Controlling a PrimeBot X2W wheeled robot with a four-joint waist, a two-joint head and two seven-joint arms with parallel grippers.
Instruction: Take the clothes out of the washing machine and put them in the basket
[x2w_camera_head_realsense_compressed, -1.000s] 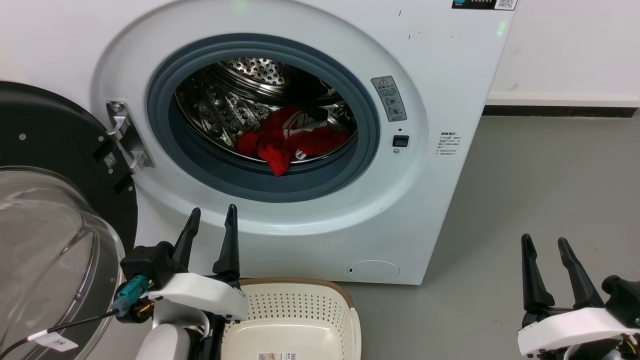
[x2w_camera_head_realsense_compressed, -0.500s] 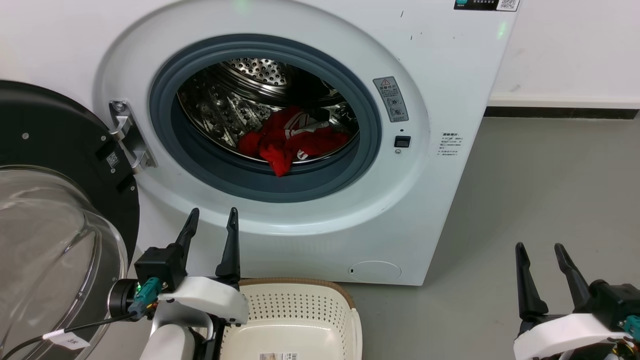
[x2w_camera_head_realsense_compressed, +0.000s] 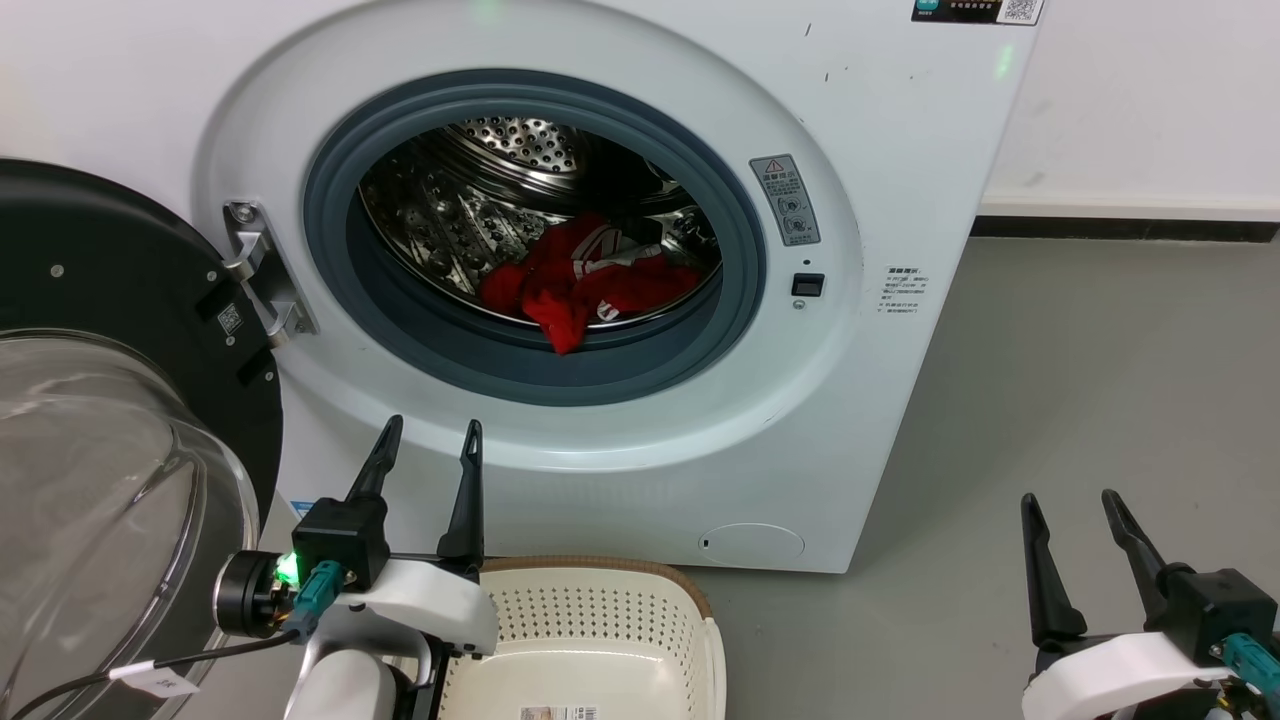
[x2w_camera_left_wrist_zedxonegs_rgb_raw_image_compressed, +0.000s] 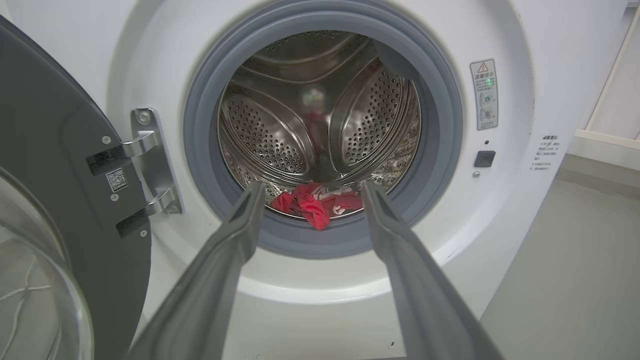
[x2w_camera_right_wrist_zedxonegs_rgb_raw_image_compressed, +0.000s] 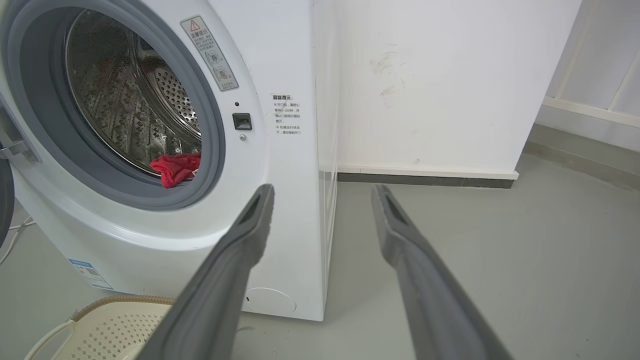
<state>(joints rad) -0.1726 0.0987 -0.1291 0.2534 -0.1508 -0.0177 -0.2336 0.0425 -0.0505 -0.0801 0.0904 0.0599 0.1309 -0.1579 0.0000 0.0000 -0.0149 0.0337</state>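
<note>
"Since the basket (x2w_camera_head_realsense_compressed: 590, 562) looks empty, is anything done?"
"Nothing — the clothes (x2w_camera_head_realsense_compressed: 585, 280) lie in the washing machine (x2w_camera_head_realsense_compressed: 880, 150) drum; left gripper (x2w_camera_head_realsense_compressed: 432, 423) and right gripper (x2w_camera_head_realsense_compressed: 1068, 496) hang spread open outside it, holding nothing."

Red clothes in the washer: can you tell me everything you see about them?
The red clothes are a soft, crumpled heap with white stripes, lying at the bottom front of the steel drum. One red fold droops over the drum's lip toward the grey rubber ring. Nothing else touches them.
</note>
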